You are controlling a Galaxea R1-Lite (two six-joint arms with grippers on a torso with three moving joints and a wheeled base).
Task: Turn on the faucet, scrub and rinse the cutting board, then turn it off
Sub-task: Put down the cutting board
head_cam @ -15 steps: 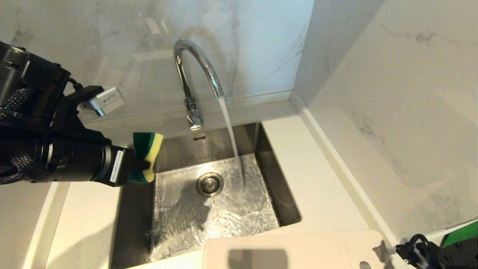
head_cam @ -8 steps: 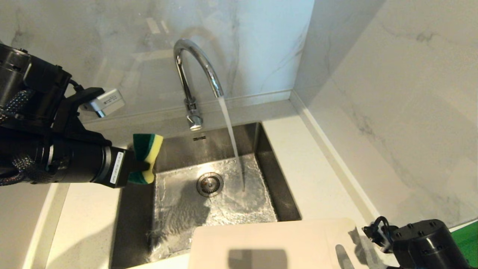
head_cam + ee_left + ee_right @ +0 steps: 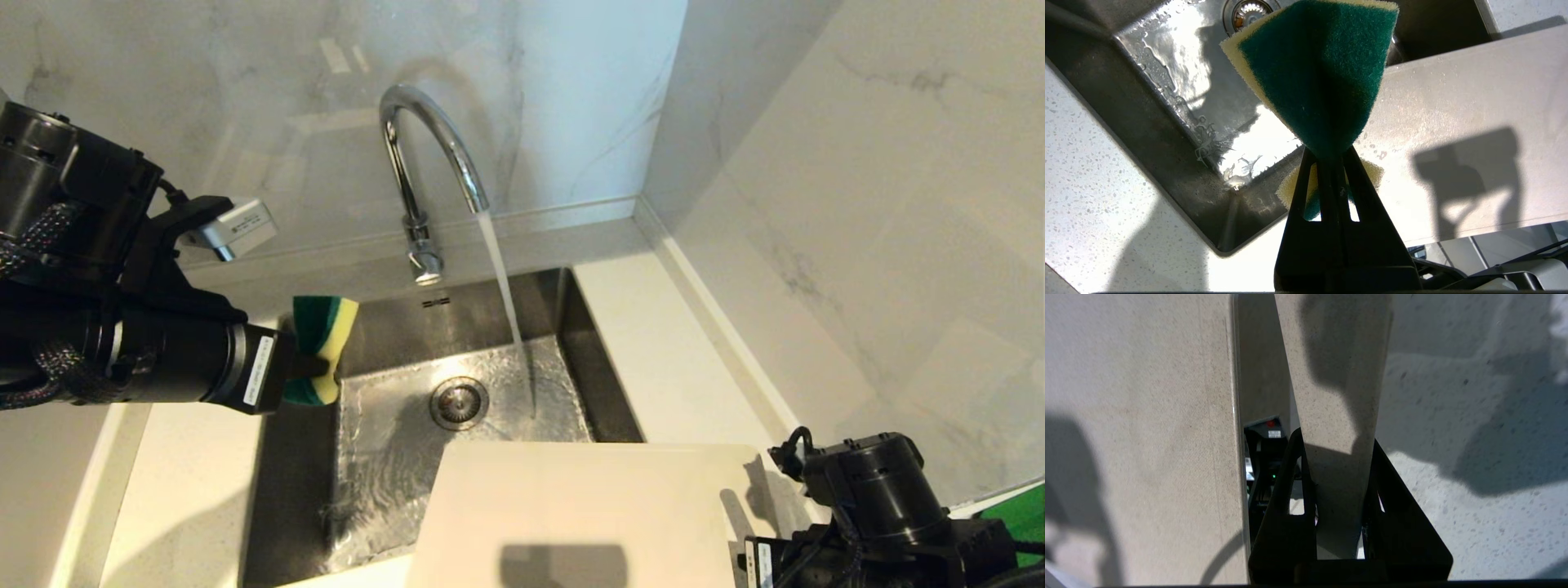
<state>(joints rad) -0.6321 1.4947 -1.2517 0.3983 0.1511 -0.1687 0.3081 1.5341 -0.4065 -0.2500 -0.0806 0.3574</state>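
Cutting board (image 3: 571, 514) advanced sinkward, long axis crosswise

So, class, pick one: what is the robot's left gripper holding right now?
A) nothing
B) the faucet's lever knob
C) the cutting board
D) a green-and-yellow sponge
D: the left gripper is clamped on the green-and-yellow sponge beside the sink, while the cutting board is held by the right gripper.

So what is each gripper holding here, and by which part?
Left gripper pinches the sponge across its middle. Right gripper grips the cutting board by its handle strip.
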